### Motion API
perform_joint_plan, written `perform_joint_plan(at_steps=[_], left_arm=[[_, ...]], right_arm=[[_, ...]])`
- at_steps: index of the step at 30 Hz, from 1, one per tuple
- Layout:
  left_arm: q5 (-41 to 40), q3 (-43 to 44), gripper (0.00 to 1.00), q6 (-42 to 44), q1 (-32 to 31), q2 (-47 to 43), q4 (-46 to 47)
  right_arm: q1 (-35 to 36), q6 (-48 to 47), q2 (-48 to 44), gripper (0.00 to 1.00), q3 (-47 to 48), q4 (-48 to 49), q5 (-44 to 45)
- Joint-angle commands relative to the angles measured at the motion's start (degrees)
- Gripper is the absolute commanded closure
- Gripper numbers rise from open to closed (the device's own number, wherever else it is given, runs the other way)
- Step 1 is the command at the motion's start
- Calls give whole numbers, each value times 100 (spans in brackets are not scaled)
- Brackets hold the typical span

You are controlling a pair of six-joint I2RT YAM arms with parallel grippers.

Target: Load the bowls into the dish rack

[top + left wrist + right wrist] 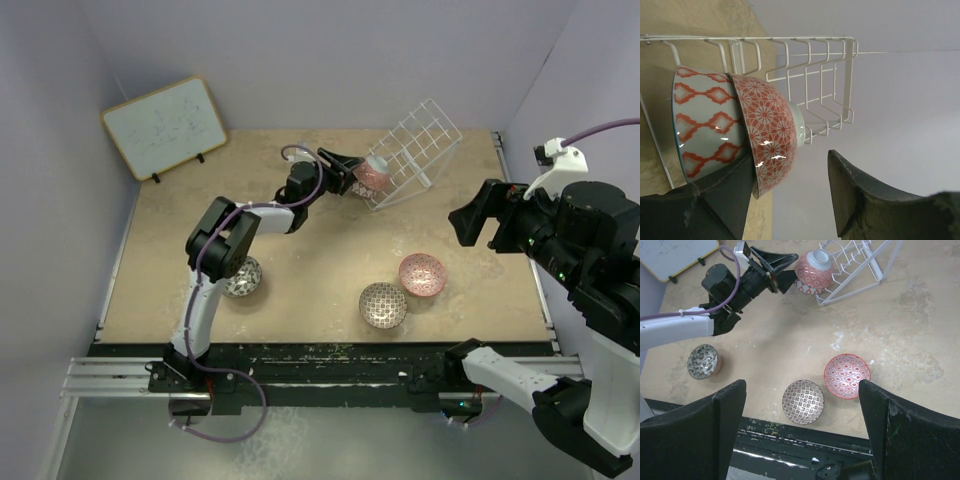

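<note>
The rack (418, 148) stands tilted by the far edge, toward the right corner. Two bowls sit on edge in it, a diamond bowl (705, 120) nested in a red bowl (765, 125). The left claw (790, 165) is partly open at the red bowl's rim, clamping nothing. Toward the near edge lie a lattice bowl (383, 305), a pink bowl (422, 273) and, further left, a grey bowl (242, 277). The right claw (802, 385) hangs wide open and empty above the right side
</note>
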Motion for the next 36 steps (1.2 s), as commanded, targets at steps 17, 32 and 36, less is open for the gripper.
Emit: perform_joint_plan(at_steps=[17, 32, 36], left_arm=[[-149, -122, 37, 466, 149, -759, -248], [-137, -480, 36, 496, 283, -993, -315], [-123, -532, 36, 518, 294, -1043, -338]], right_arm=[[8, 0, 25, 5, 46, 271, -191], [8, 16, 43, 5, 68, 333, -302], [8, 34, 25, 5, 63, 327, -307]])
